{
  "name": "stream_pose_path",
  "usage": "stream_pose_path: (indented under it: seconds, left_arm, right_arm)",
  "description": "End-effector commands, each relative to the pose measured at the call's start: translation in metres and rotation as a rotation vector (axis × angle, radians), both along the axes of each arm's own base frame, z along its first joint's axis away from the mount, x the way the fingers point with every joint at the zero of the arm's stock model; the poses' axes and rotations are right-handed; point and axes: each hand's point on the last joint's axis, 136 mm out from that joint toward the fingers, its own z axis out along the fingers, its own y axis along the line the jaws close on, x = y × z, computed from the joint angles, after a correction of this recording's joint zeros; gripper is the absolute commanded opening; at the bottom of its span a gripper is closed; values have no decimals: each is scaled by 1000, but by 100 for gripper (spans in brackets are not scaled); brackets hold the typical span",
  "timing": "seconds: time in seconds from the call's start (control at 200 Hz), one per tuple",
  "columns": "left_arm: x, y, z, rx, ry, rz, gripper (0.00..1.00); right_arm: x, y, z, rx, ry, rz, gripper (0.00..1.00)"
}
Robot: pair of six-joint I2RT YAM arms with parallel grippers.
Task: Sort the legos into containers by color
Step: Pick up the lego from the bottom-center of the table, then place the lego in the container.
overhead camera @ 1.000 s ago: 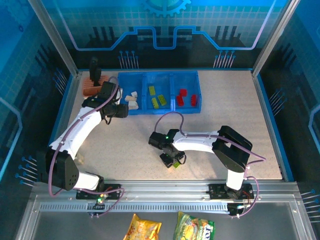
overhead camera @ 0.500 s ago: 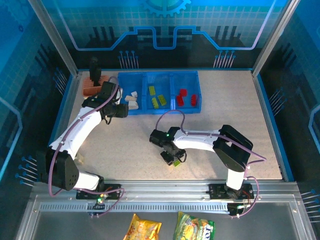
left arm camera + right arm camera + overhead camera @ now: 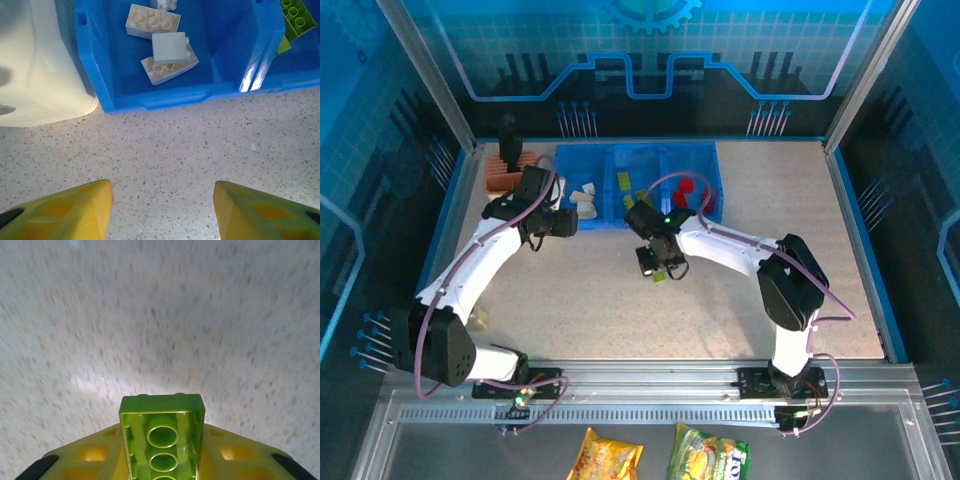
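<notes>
The containers are three compartments of one blue tray (image 3: 588,148) at the back of the table. Cream legos (image 3: 583,196) lie in the left one, lime green legos (image 3: 624,182) in the middle, red legos (image 3: 689,190) in the right. My right gripper (image 3: 657,264) hangs over the table just in front of the middle compartment, shut on a lime green lego (image 3: 162,432) with its hollow underside facing the camera. My left gripper (image 3: 162,210) stands open and empty over bare table before the tray's front wall (image 3: 165,97), with cream legos (image 3: 169,47) beyond it.
A cream block with a ribbed orange top (image 3: 504,176) stands left of the tray, its pale side (image 3: 35,65) close to my left gripper. Two snack packets (image 3: 612,455) lie below the table's front rail. Blue walls bound the table at left, right and back.
My right arm has carried the lime green lego from the front middle of the table up toward the tray. The left arm has hardly moved.
</notes>
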Motion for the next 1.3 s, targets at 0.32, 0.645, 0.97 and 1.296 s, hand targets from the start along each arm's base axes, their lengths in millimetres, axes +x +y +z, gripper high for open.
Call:
stream_pose_path:
  seconds: [0.32, 0.645, 0.97, 1.296]
  left_arm:
    - [-1, -6, 5, -48, -29, -25, 57]
    - [-1, -6, 8, -50, -48, -21, 57]
    - [0, -4, 8, -45, -58, -16, 57]
    - [0, -2, 10, -33, -75, -10, 58]
  right_arm:
    - [110, 22, 26, 24, -134, 2, 35]
    - [192, 27, 29, -48, -367, 27, 35]
    - [252, 28, 22, -21, -563, -59, 36]
    - [281, 26, 9, -11, -643, -93, 40]
